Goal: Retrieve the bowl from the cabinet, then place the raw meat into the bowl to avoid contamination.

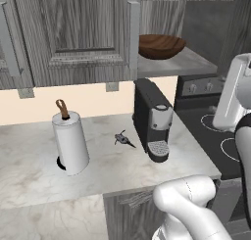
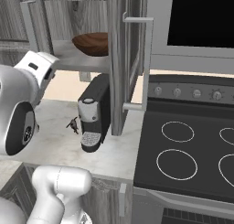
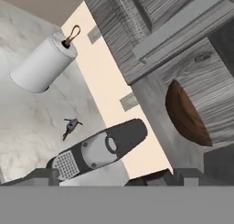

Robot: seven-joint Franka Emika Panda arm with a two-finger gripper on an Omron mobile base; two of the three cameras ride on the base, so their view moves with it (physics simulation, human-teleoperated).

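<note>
The dark-brown wooden bowl (image 1: pixel 162 45) (image 2: pixel 91 44) (image 3: pixel 185 115) rests on the grey inner shelf of the cabinet (image 1: pixel 83 33), whose right door (image 2: pixel 125 58) stands swung out. The raw meat (image 1: pixel 123 139) (image 2: pixel 72 125) (image 3: pixel 71 126), a tiny dark lump, lies on the marble counter just left of the coffee machine. In the hand view my gripper (image 3: pixel 109 177) is open with nothing between its fingers. It hovers well away from the shelf, looking past the coffee machine toward the bowl.
A black coffee machine (image 1: pixel 153 117) (image 2: pixel 93 113) (image 3: pixel 98 147) stands on the counter under the open shelf. A white paper-towel roll (image 1: pixel 70 141) (image 3: pixel 41 67) stands further left. A black stove top (image 2: pixel 187 145) with knobs lies to the right, and the open door's bar handle (image 2: pixel 148 63) juts out over it.
</note>
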